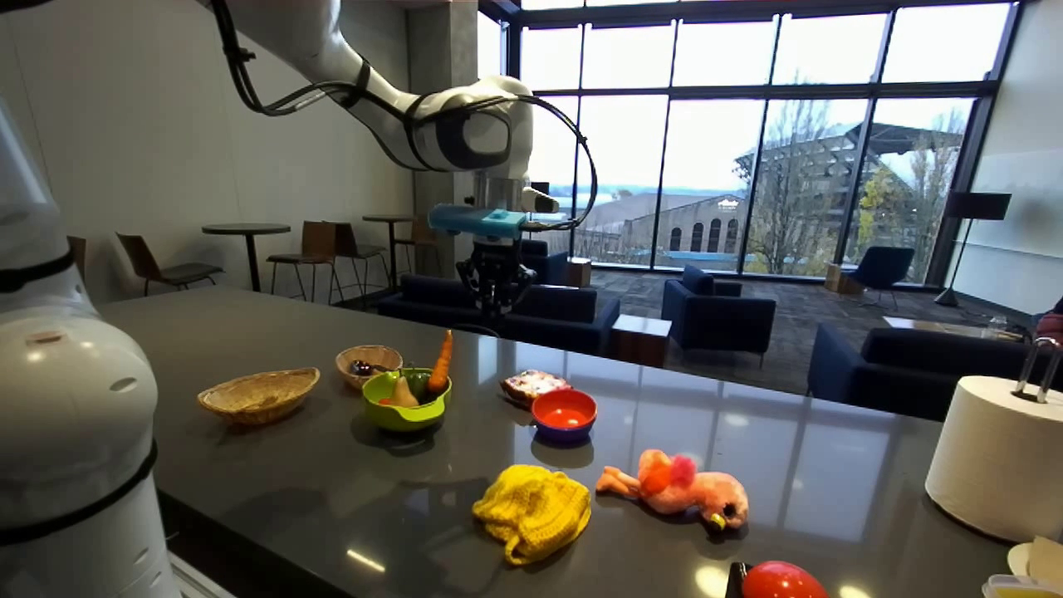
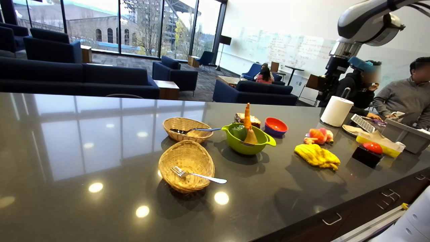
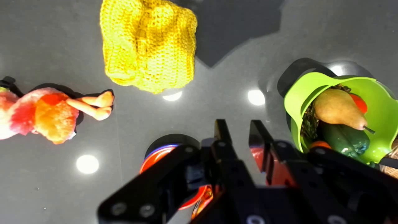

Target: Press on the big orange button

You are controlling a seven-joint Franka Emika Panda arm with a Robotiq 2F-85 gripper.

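One end effector (image 3: 238, 122) (spread) hangs aloft; one orange button (image 2: 373, 147), two wicker baskets (image 2: 186, 154) (image 2: 179, 136).

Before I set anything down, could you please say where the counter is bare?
Bare counter lies between the fork basket and yellow cloth, between the pink plush and paper towel roll, and, more narrowly, between the cloth and orange button. It's crowded around the green bowl and other basket.
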